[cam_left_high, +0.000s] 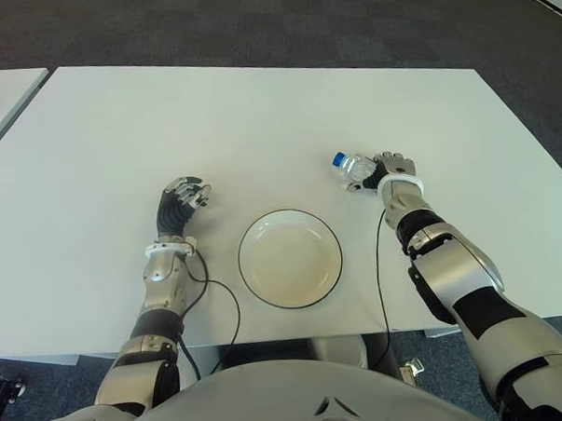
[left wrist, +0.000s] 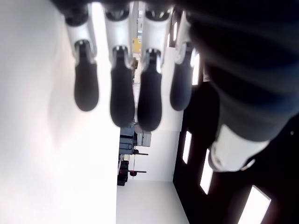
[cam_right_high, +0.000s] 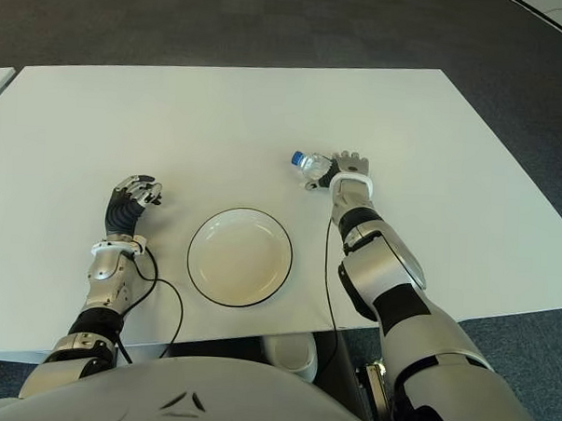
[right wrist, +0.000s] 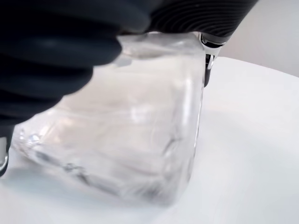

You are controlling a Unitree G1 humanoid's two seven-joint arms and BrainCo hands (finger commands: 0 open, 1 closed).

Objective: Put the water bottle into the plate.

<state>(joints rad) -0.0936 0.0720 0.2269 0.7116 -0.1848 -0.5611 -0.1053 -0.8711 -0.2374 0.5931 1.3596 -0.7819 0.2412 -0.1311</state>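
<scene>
The right hand [cam_left_high: 392,173] has its fingers [right wrist: 60,51] still open around the water bottle [cam_left_high: 356,167], which lies cap toward the tabletop's [cam_left_high: 219,124] left edge, beyond the plate [cam_left_high: 290,258]; the left hand [cam_left_high: 181,202] shows curled, empty.

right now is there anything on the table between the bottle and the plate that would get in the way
Nothing visible does. The right hand is still open around the water bottle, and only bare white table shows between it and the empty plate, nearer the robot on the bottle's left. The left hand shows beside the plate's left side, off that path.
</scene>
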